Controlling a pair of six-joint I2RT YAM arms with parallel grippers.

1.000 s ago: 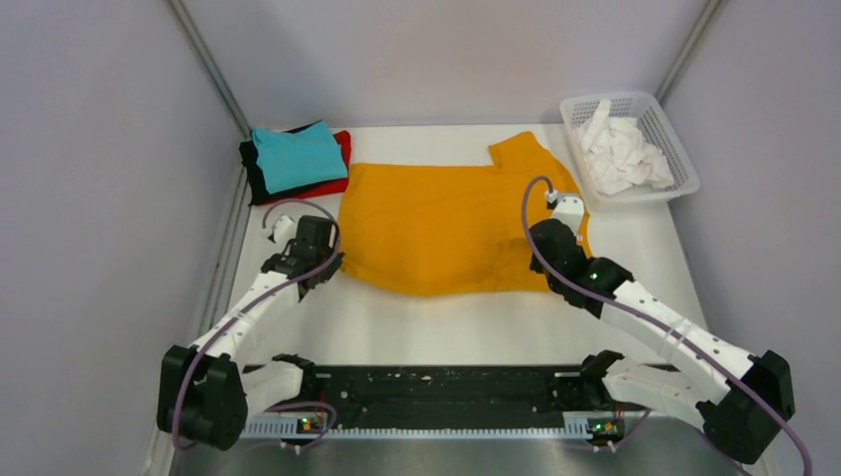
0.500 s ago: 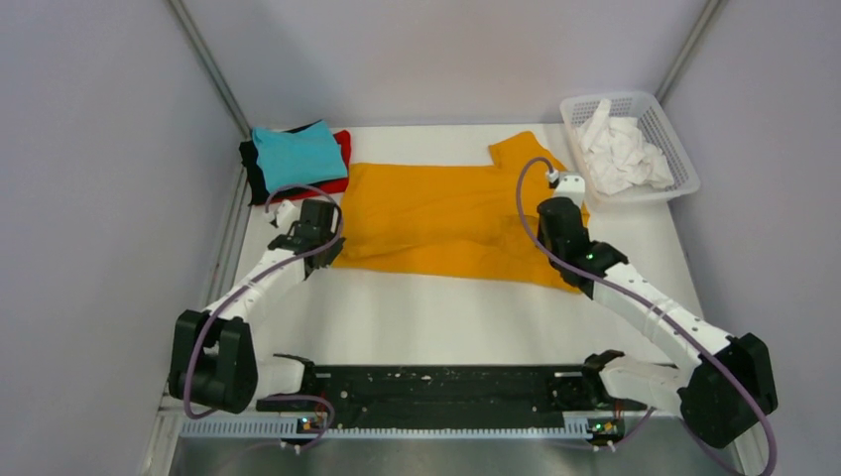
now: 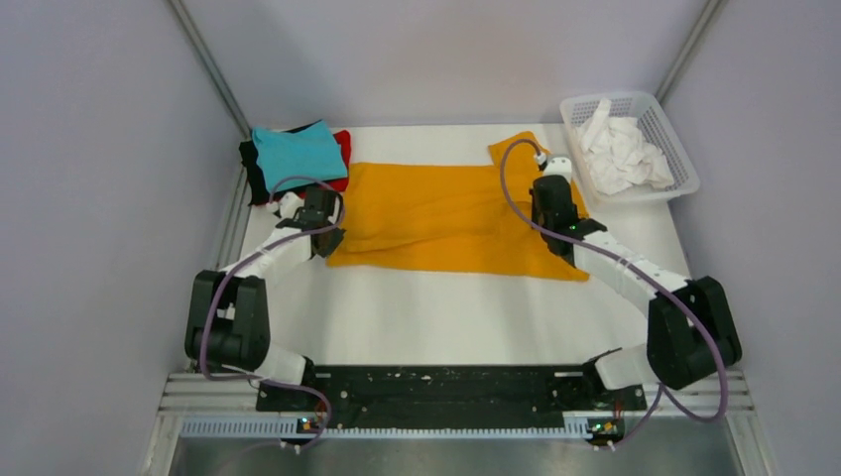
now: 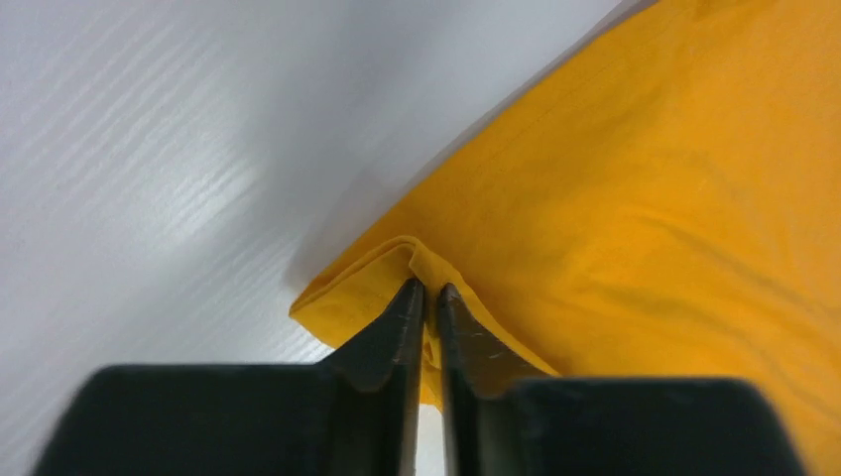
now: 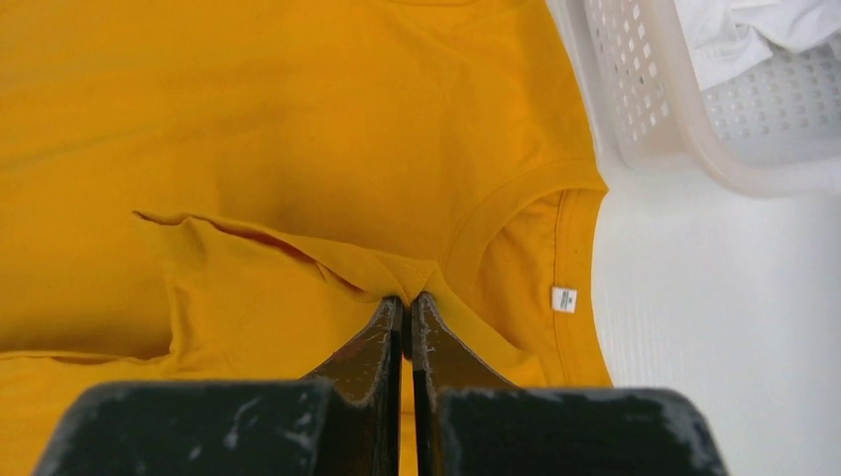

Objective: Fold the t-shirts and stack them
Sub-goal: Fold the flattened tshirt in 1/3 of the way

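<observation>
The mustard-orange t-shirt (image 3: 446, 213) lies across the middle of the table, its near side folded in toward the middle. My left gripper (image 3: 319, 220) is shut on the shirt's left edge; in the left wrist view the jaws (image 4: 424, 290) pinch a fold of orange fabric (image 4: 635, 169). My right gripper (image 3: 551, 196) is shut on the shirt's right side near the collar; in the right wrist view the jaws (image 5: 407, 300) pinch a fold of the shirt (image 5: 298, 129). A folded teal t-shirt (image 3: 298, 156) lies on black (image 3: 251, 173) and red (image 3: 341, 149) shirts at the back left.
A white lattice basket (image 3: 670, 149) holding white cloth stands at the back right, close to my right gripper; its wall shows in the right wrist view (image 5: 645, 109). Grey walls close in both sides. A black rail (image 3: 436, 389) runs along the near edge.
Both grippers have moved away from the near edge toward the back, carrying the shirt's near hem over itself. The shirt now looks narrower front to back.
</observation>
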